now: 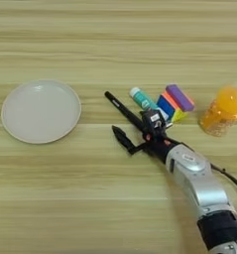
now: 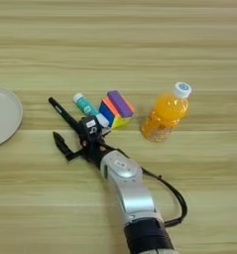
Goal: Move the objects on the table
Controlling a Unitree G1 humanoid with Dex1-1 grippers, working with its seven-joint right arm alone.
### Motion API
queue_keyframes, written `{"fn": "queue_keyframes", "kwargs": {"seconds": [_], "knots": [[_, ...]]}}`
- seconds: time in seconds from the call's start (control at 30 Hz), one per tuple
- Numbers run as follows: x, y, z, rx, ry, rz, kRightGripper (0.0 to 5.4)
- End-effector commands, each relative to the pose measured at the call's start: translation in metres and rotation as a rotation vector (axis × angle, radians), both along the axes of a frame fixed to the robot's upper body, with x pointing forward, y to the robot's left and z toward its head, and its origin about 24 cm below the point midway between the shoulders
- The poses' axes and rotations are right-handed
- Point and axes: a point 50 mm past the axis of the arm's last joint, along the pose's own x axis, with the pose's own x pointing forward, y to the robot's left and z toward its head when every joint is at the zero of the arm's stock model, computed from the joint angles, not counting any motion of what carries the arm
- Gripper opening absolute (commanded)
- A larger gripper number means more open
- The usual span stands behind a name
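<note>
Left eye view: desk [image 1: 115,44], light wood with long grain stripes. Round pale plate [image 1: 40,111] at far left, well apart from everything else. Slim black marker pen [image 1: 125,112] lying diagonally at centre, tip up-left, lower end under the tool. Teal tube with white cap [image 1: 142,99] just right of the pen, cap end up-left, lower end touching the multicoloured cube [image 1: 174,103]. Orange juice bottle [image 1: 223,111] near the right edge, tilted, cap cut off by the frame. Right tool [image 1: 135,131] coming in from bottom right on a silver forearm [image 1: 199,183]. 2 black fingers spread: 1 lying along the pen's lower end, the other [image 1: 121,138] out to the left, touching nothing.

Right eye view: same layout. Plate cut by the left edge. Bottle fully visible, white cap [image 2: 182,90] up-right, standing just right of the cube. Black cable [image 2: 172,193] looping off the forearm's right side. Tool fingers again apart, nothing pinched between them.
</note>
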Motion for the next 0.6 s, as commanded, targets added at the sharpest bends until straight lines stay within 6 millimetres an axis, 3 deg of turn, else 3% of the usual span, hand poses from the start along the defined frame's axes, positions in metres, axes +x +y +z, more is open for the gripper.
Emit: {"fn": "queue_keyframes", "kwargs": {"seconds": [0.03,0.6], "knots": [[0.0142,-0.0001,0.0151,0.022,-0.043,0.004,4.84],[0.0130,0.0037,0.0145,0.042,-0.032,0.032,2.60]]}}
